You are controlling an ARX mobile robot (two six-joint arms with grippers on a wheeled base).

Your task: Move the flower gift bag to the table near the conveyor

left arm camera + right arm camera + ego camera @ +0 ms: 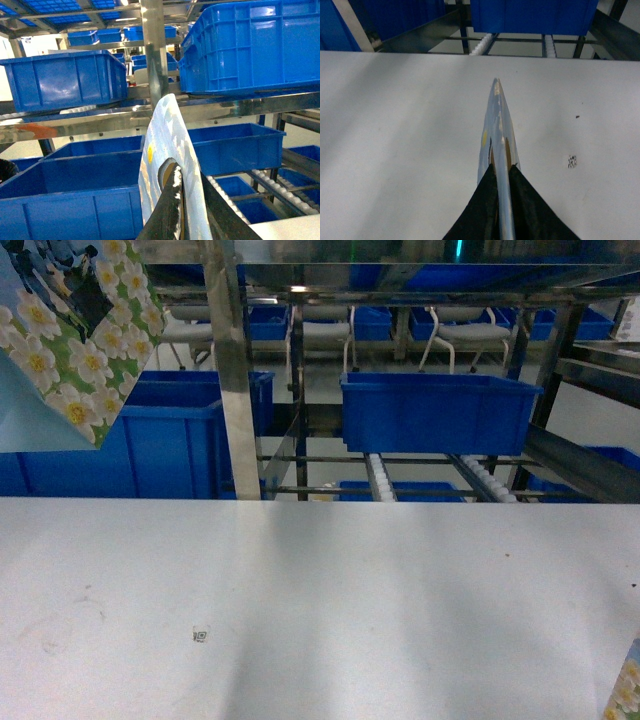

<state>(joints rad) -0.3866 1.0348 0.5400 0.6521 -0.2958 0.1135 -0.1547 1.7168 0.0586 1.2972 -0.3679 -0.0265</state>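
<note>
while our left claw [182,215] pinches one flower gift bag [70,340] high above the tabletop [320,600], lowering remains; ahead, the conveyor [440,478]; our right claw [501,200] is closed on another bag [497,125] over the tabletop.

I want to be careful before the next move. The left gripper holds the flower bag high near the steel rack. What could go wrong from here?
1. The flower gift bag hangs close to a steel post and could snag on it while coming down.
2. The left gripper pinches only a thin paper edge, so the bag may slip or crease.
3. The right gripper holds a second bag over the table, so the two bags might collide.
</note>
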